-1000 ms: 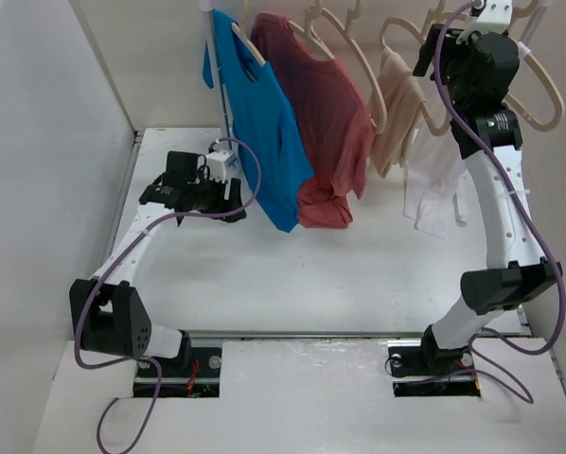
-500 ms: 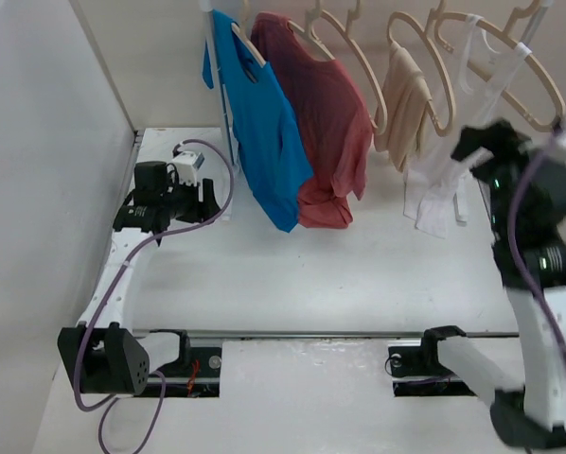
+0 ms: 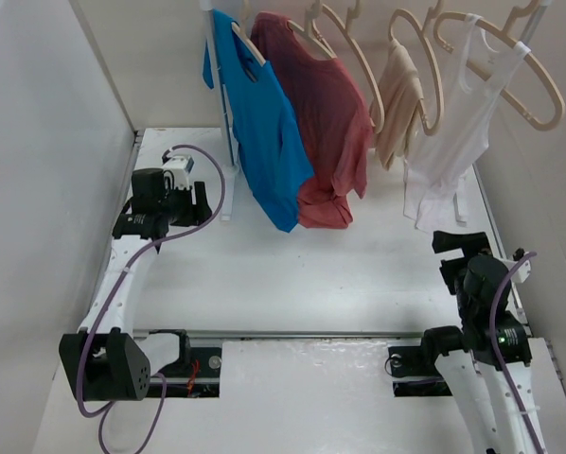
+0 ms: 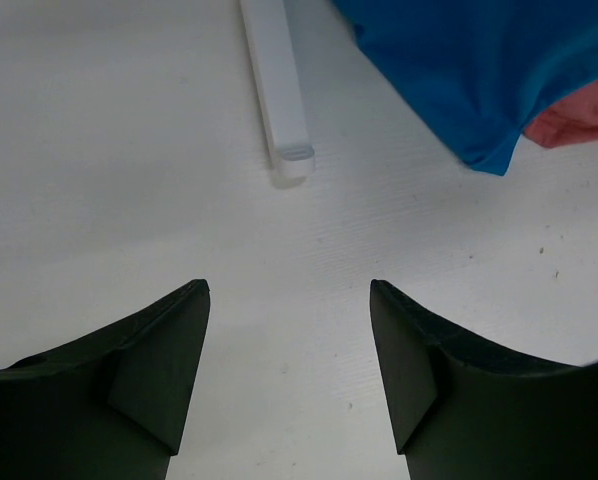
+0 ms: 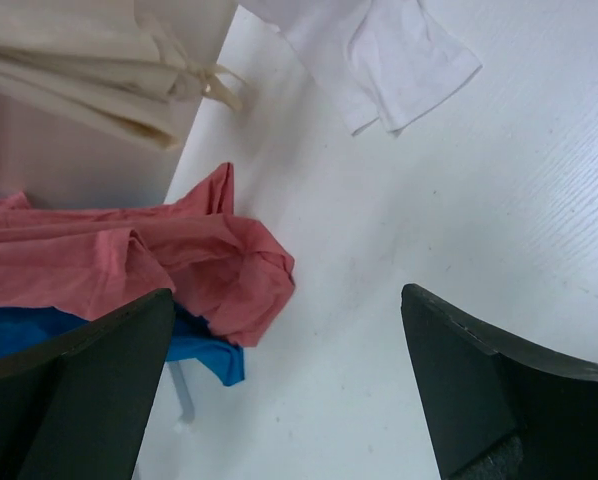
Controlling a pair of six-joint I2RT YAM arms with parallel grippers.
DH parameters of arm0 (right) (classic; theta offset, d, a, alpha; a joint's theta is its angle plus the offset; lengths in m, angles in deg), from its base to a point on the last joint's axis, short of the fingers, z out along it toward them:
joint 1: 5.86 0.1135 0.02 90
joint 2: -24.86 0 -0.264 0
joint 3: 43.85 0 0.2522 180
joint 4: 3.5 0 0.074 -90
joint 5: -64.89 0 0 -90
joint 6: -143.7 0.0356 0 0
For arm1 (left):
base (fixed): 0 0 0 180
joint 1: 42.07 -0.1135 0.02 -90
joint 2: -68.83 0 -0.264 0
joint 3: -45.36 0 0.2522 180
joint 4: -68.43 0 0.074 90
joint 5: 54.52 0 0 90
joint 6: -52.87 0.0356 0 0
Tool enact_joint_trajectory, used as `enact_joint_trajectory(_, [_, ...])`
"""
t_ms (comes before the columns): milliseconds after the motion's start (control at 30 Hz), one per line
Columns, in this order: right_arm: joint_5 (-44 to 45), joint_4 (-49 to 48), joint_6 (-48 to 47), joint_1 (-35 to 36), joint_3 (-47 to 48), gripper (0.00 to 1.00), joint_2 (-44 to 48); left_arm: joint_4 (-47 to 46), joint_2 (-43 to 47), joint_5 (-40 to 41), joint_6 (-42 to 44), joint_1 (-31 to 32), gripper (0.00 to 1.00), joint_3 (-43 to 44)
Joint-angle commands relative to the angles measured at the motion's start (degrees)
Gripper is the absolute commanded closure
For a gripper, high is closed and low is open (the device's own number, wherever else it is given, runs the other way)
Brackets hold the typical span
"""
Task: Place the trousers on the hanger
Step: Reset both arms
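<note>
At the far left the left hand (image 3: 203, 200) is hovering low over the desk (image 3: 311, 274), released. Its dark fingers (image 4: 159, 370) are standing apart with only bare desk between them, and their bases are running off the bottom of the wrist view. Just ahead of it the white rack post (image 3: 228, 142) is rising out of the top view, so its upper end and the tops of the hangers are being cut off at the edge. A blue T-shirt (image 3: 264, 132) is hanging beside the post and covering part of the red T-shirt (image 3: 326, 123), whose hem is bunching low near the desk. Right of that a bare hanger (image 3: 371, 85) is dangling. The trousers (image 3: 398, 104) are hanging folded over the hanger (image 3: 435, 80), well above the desk. How they are lying across it is hard to make out, and the right wrist view is catching only their lower folds. The white vest (image 3: 449, 151) is drooping from the outer hanger (image 3: 548, 118); whether its hem is touching the desk cannot be told. At the right the right hand (image 3: 463, 244) is sitting low near the desk's edge, released, spread wide and gripping nothing.
</note>
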State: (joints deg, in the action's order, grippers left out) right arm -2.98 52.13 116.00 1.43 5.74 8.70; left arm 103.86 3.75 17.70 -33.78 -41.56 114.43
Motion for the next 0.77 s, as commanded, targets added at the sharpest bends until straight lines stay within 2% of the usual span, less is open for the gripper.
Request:
enact_joint_trajectory(0, [1.84,1.46,6.95,-0.08,2.57,0.01,0.69,-2.77,2.5,0.73,-0.89,-0.16,0.38,-1.08])
enact_joint_trajectory(267, [4.32,1.99,6.43,-0.08,3.72,0.01,-2.73,-2.77,3.56,0.73,-0.89,-0.16,0.37,-1.61])
enact_joint_trajectory(533, [4.32,3.13,6.43,-0.08,3.19,0.01,-0.81,-2.77,4.08,0.73,-0.89,-0.16,0.37,-2.14])
enact_joint_trajectory(733, [3.62,-1.61,3.35,-0.08,3.18,0.01,0.96,-2.77,4.61,0.73,-0.89,-0.16,0.37,-2.14])
